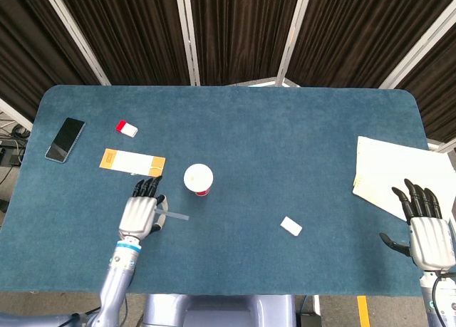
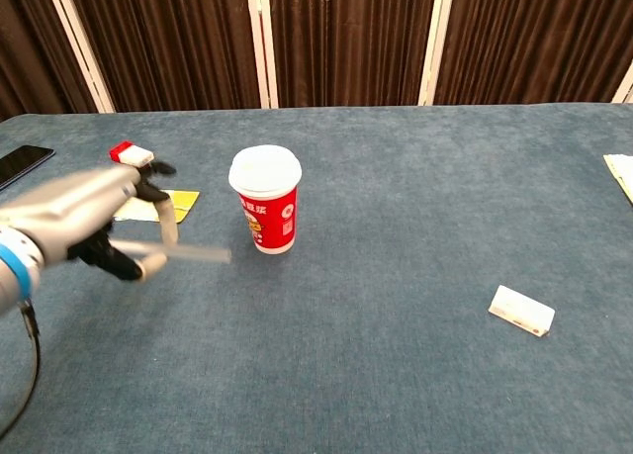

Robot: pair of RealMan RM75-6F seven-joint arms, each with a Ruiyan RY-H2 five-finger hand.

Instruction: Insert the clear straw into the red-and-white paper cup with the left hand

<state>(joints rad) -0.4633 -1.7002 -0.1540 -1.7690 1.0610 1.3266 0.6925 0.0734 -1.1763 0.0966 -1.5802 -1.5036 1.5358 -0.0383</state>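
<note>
Clear straw (image 2: 188, 251) lying roughly level, off table, pinched in left hand (image 2: 89, 222), tip pointing toward red-and-white paper cup (image 2: 266, 199) just beside it. Step in hand, by my reading: carrying straw to cup, insertion not yet done. Next move calling for tipping straw upright and lining tip over lid (image 1: 198, 177) (opening not discernible here). Left forearm reaching in low from near edge. Right hand (image 1: 426, 231) hovering far right beside papers (image 1: 388, 172), fingers spread, holding nothing.

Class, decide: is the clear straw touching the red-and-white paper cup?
Apart. The chest view shows blue tablecloth between the tip of the clear straw, held by the left hand, and the red-and-white paper cup.
</note>
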